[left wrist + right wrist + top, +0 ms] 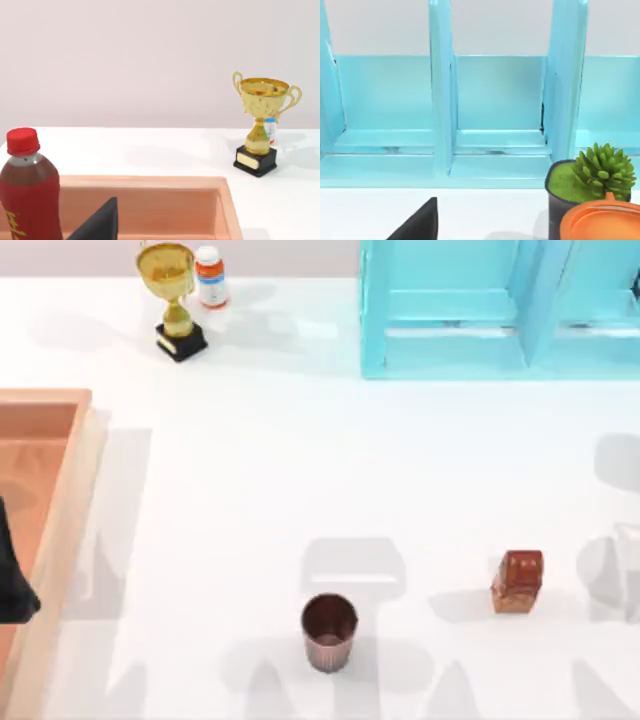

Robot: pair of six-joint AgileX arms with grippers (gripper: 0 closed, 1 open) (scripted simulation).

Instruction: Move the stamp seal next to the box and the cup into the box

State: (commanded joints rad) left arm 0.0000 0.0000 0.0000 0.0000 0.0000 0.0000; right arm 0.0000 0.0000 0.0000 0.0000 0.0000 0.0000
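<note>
The cup (329, 631), a small dark brown ribbed tumbler, stands upright near the front edge at the middle of the table. To its right stands the stamp seal (518, 582), a reddish-brown block on a tan base. The box (62, 510), an orange-tan wooden tray, lies at the far left, and its rim (150, 182) also appears in the left wrist view. My left gripper (12, 580) hangs as a dark shape over the box at the left edge, far from both objects. A dark part of my right gripper (420, 222) faces the turquoise shelf.
A gold trophy (172, 295) (260, 120) and a white pill bottle (210, 275) stand at the back left. The turquoise shelf unit (500, 305) fills the back right. A red-capped drink bottle (27, 190) stands by the box. A green potted plant (592, 177) and an orange lid (605, 222) sit near the shelf.
</note>
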